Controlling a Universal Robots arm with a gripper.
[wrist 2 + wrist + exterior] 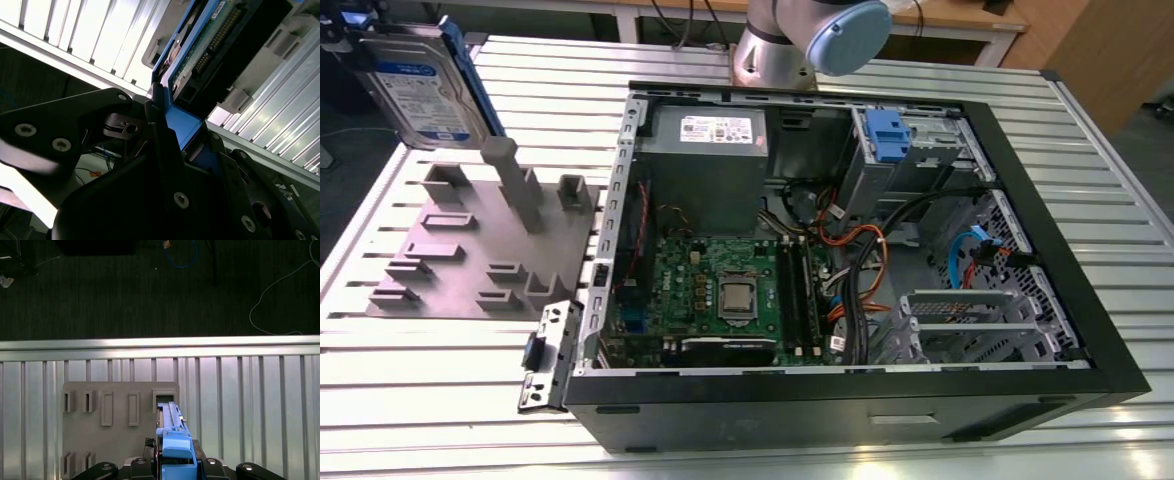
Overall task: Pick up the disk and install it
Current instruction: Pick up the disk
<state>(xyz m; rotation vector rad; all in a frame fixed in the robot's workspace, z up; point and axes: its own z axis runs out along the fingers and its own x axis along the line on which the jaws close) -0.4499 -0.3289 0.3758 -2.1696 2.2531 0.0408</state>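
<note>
The disk, silver with a white-and-blue label and a blue carrier frame, hangs on edge above the far end of the grey fixture plate, at the exterior view's upper left. My gripper is shut on the disk's blue carrier edge, with black fingers on either side of the frame. The second wrist view shows the disk's green circuit-board side. An empty slot in the plate lies just beyond the disk's far end in the first wrist view.
The open computer case lies on the slatted aluminium table, to the plate's right in the exterior view. Inside it are a grey power supply, a motherboard, cables and a drive bay with a blue latch. The arm's base stands behind the case.
</note>
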